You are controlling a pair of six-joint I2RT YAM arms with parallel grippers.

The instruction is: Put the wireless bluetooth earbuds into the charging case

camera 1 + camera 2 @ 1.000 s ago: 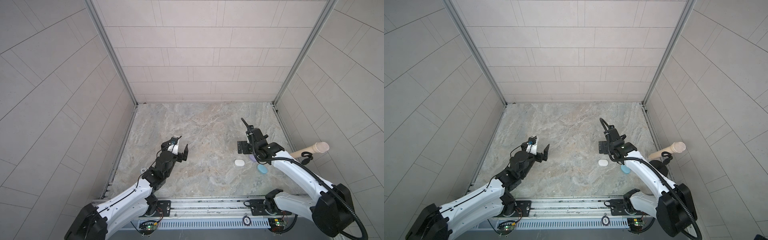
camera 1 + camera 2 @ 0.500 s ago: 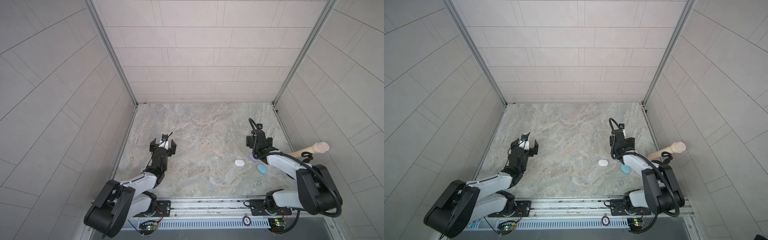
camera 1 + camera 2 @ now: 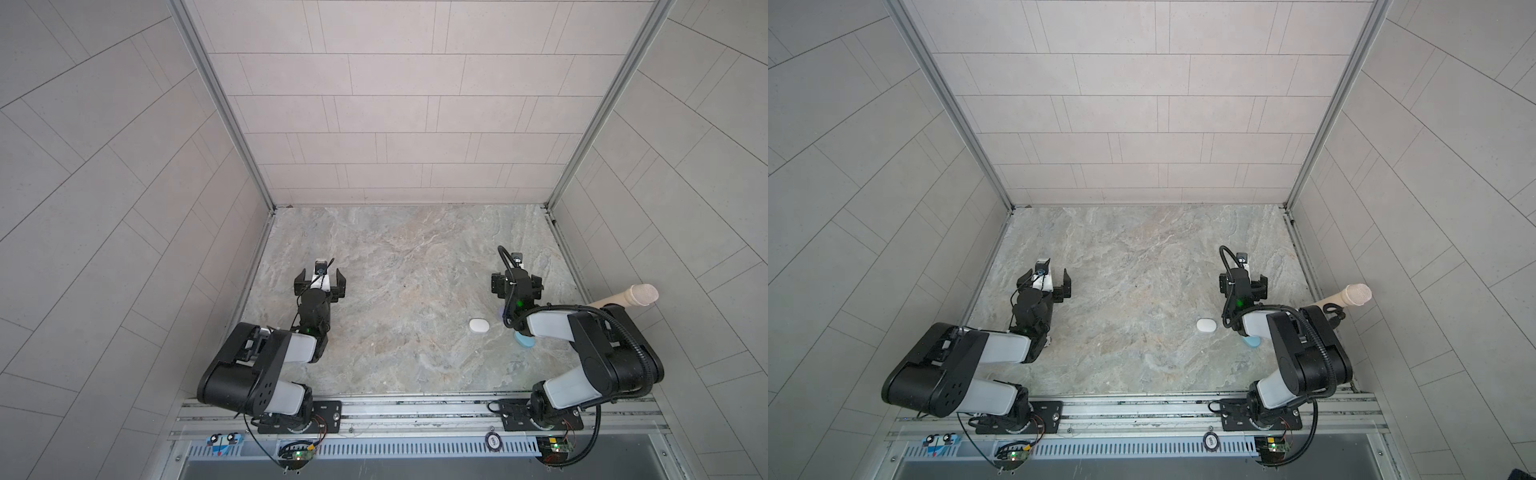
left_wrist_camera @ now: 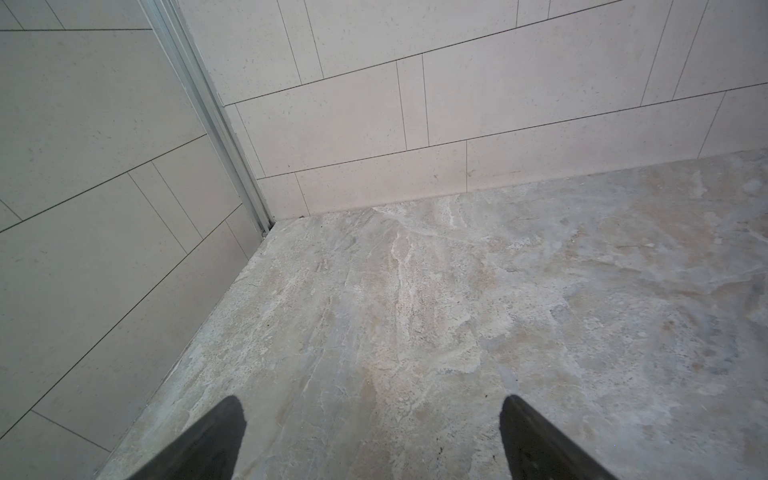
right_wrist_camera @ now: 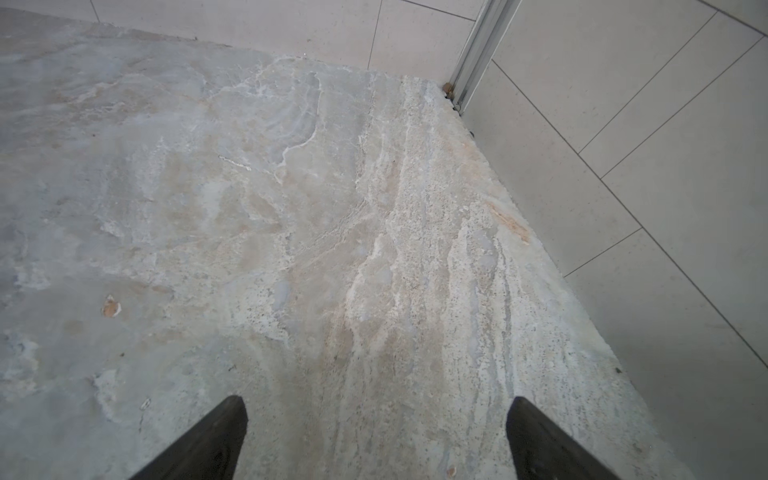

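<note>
**Earbuds.** None lies loose in any view. Whether they sit inside the closed cases, I cannot tell.
- Handling, as I judge it: tiny, light, hard and smooth, so apt to roll or squirt out of a pinch.
- Hold: across the rounded body with the very fingertips, gently.

**White case** [image 3: 478,325]. A closed pebble on the slab [image 3: 395,270], just beside the right arm.

**Blue case** [image 3: 525,341]. Near the white case and half hidden under the right forearm. Likely slick too, so grip it across the narrow sides.

**Left gripper** [image 3: 320,279]. Jaws wide apart and holding nothing, well apart from both cases.

**Right gripper** [image 3: 516,280]. Jaws wide apart and empty. It points at the back wall, with the cases behind it.

**Views.**
- Both top views show the cases and both folded arms.
- The wrist views show neither case, only bare slab, the tiled walls [image 4: 374,124] and two dark fingertips [image 5: 232,419] set far apart.
</note>
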